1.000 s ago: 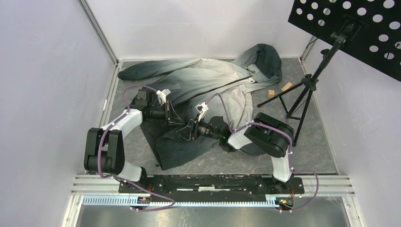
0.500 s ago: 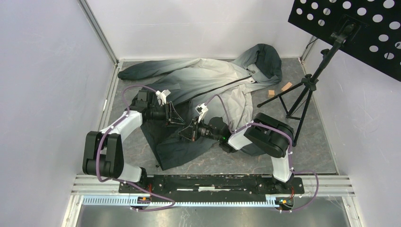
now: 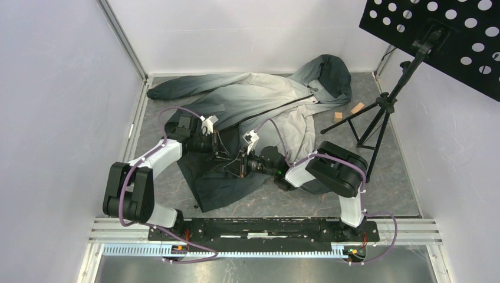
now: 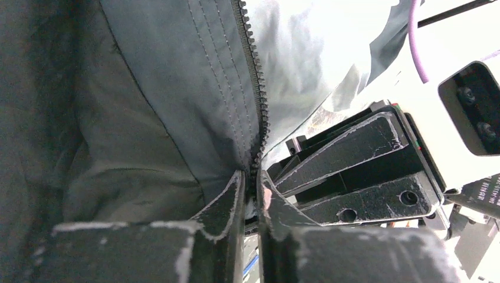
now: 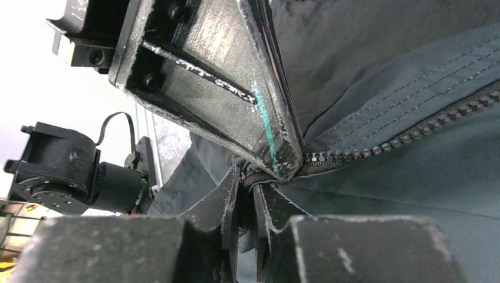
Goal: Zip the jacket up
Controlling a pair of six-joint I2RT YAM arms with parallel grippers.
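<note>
The jacket [image 3: 265,100] lies spread on the table, hood at the back right, its dark lower part near the arms. My left gripper [image 3: 226,154] and right gripper [image 3: 236,167] meet tip to tip at the low end of the front zipper. In the left wrist view the left gripper [image 4: 252,186] is pinched on the zipper edge, and the zipper teeth [image 4: 255,76] run up and away from it. In the right wrist view the right gripper [image 5: 246,188] is shut on the zipper end and fabric just under the left gripper's finger [image 5: 236,88]. From there the zipper [image 5: 401,141] leads off to the right.
A black tripod [image 3: 377,118] carrying a perforated black panel [image 3: 436,29] stands at the right. Two small wooden blocks [image 3: 346,112] lie by its legs. White walls close in the left, back and right sides. The arm bases sit on a rail [image 3: 259,227] at the near edge.
My left gripper has moved down a little, up against the right gripper, still gripping the zipper edge. The right gripper's fingers have closed on the zipper end.
</note>
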